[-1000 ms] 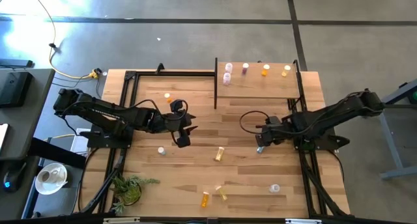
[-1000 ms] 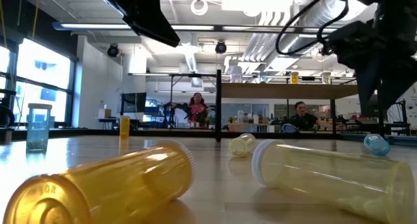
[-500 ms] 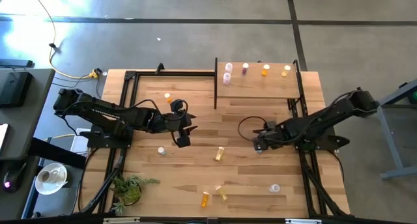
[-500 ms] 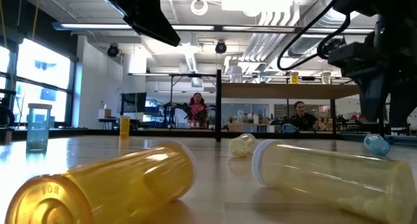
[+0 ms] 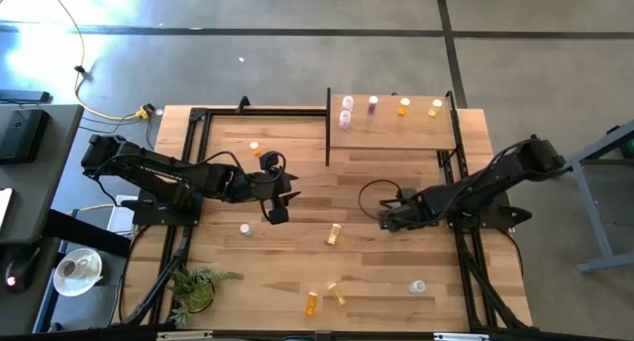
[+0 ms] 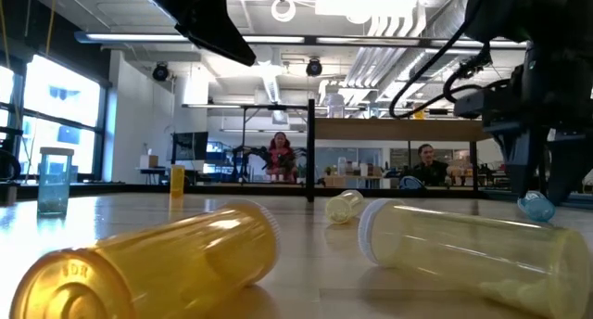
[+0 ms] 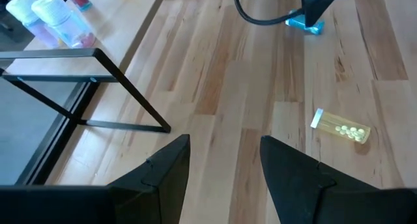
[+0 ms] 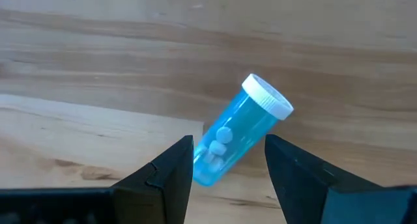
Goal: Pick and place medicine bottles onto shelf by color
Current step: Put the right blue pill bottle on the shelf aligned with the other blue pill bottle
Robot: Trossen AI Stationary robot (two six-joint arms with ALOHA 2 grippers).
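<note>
Open workshop behind the table [image 5: 386, 272]: ceiling ducts, strip lights, two people seated far back. I'll take the shelf [image 5: 396, 133] as my landmark; it sits at the table's far edge with five bottles already standing along its back.

My right gripper [image 8: 228, 160] is low over the table, in front of the shelf toward its right post, fingers part open on either side of a lying blue bottle [image 8: 236, 131], nothing held yet. I judge I'm in the reach-and-grasp step for that bottle. Its white cap points away from the wrist and the body lies skewed between the fingers, so next I'd descend a little, square up and close on the body.

My left gripper [image 5: 277, 204] waits open, well left of the shelf.

One orange bottle [image 6: 153, 263] shows embossed letters on its base; I can't read them.
</note>
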